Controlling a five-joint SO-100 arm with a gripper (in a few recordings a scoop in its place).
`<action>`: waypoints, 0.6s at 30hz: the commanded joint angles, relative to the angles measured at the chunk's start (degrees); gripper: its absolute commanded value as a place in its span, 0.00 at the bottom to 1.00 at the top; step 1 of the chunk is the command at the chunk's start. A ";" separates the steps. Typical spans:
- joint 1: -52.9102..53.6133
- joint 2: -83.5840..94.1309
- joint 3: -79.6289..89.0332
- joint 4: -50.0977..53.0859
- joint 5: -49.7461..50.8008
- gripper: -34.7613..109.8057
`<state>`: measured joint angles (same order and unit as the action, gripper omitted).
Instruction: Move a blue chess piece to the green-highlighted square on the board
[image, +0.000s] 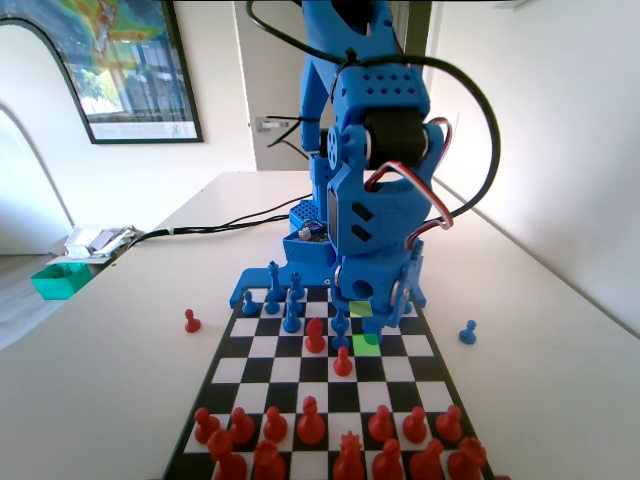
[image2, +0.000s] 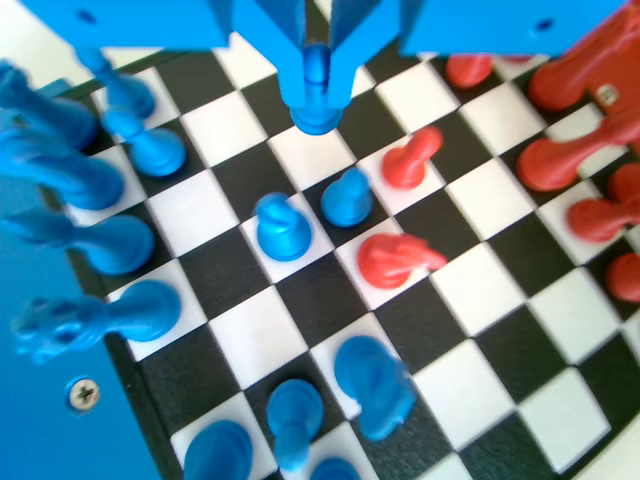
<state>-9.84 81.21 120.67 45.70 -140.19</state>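
The gripper (image2: 315, 70) hangs low over the board (image2: 480, 390), and between its two blue jaws sits the blue pawn (image2: 316, 95). In the wrist view the jaws stand narrowly apart and flank the pawn's stem on both sides, so they seem to have it pinched, though the contact itself is hard to make out. The pawn's flared base shows just below the jaws, over a white square; whether it rests there or is lifted clear I cannot tell.

As a judgement, the pawn is light, stiff, smooth plastic. It will not crush, but the round head and tapering stem can slip or pivot between flat jaws, so the narrow neck just under the ball is the best place to hold, with the jaws square to it.

In the fixed view the gripper (image: 378, 300) stands right above the green square (image: 367, 344), which lies just in front of it. Other blue pawns (image2: 347, 197) and a red pawn (image2: 410, 160) stand close beside the gripper; farther off are the red rows (image: 330, 440) and the bench (image: 540, 400).
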 joint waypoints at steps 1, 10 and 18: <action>0.09 0.35 -0.53 -1.14 -0.44 0.25; 0.70 -0.26 2.37 -4.31 -1.85 0.25; 0.79 -0.70 4.39 -6.86 -2.55 0.25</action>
<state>-8.96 79.01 124.37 39.46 -141.77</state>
